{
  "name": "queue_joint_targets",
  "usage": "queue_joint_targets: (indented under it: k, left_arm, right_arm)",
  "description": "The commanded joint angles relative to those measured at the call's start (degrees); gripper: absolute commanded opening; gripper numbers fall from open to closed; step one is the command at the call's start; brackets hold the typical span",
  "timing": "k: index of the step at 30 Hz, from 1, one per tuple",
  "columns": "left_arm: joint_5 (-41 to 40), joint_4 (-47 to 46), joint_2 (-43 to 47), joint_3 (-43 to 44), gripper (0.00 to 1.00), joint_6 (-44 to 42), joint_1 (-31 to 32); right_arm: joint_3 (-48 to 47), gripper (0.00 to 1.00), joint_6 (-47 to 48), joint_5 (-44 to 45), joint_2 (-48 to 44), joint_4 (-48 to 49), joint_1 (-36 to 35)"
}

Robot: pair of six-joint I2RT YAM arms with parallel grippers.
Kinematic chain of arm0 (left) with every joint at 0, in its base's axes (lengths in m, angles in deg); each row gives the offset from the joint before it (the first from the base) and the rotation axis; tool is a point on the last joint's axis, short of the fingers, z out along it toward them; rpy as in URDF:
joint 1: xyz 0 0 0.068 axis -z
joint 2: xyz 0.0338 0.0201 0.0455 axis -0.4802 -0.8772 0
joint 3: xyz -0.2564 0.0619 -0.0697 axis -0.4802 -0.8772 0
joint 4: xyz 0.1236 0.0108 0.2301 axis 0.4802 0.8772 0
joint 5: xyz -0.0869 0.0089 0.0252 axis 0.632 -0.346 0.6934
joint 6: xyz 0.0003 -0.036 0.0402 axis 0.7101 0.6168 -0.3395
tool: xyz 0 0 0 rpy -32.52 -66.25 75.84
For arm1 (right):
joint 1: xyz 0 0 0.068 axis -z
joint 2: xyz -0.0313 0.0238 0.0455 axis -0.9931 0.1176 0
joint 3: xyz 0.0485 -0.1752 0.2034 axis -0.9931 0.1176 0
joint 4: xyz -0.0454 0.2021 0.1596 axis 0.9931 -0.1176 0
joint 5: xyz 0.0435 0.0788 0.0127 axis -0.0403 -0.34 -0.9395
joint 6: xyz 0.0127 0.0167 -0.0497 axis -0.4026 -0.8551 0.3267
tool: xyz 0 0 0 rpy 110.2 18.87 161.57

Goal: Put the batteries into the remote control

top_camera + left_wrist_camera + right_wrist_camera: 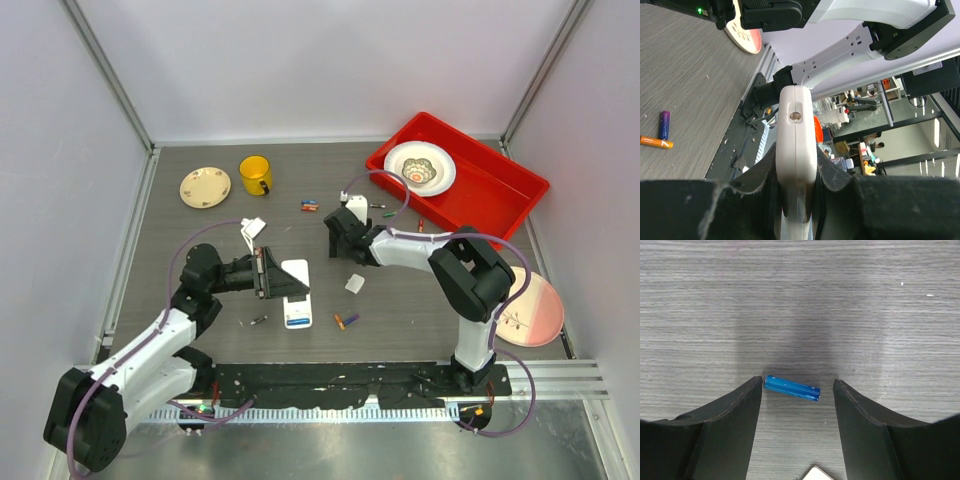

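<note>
Left gripper (796, 202) is clamped tight on the remote control (796, 145), no slack showing. Right gripper (797, 405) is spread wide, just past the remote's far end and off to its right, straddling a blue battery (791, 388) lying on the table (790, 290). My worry is that the battery sits lengthwise across the gap. Closing would probably pinch it end to end, and it'd squirt out.

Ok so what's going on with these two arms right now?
The left gripper is shut on the white remote control. The right gripper is open, its fingers either side of a blue battery lying on the table, not gripping it. More batteries lie loose on the table nearby.
</note>
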Motion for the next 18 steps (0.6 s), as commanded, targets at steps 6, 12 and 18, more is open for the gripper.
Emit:
queue_joint_targets:
  k: [6,12,18]
  left_arm:
    - [-4.5,-6.1,2.9,-2.1,0.00,3.0,0.3]
    - [-5.2,-7.3,5.4,-3.2,0.00,3.2,0.2]
    - [-4.7,-7.6,5.8,-3.0,0.00,3.5,0.3]
  right_arm:
    - [-4.6,0.61,7.4,0.8,-6.7,-8.3,0.5]
    - [-0.7,0.57,17.2,-3.3,-9.1,-6.1,0.6]
    - [-1.0,0.60,20.7,-8.2,-7.8,-4.4,0.6]
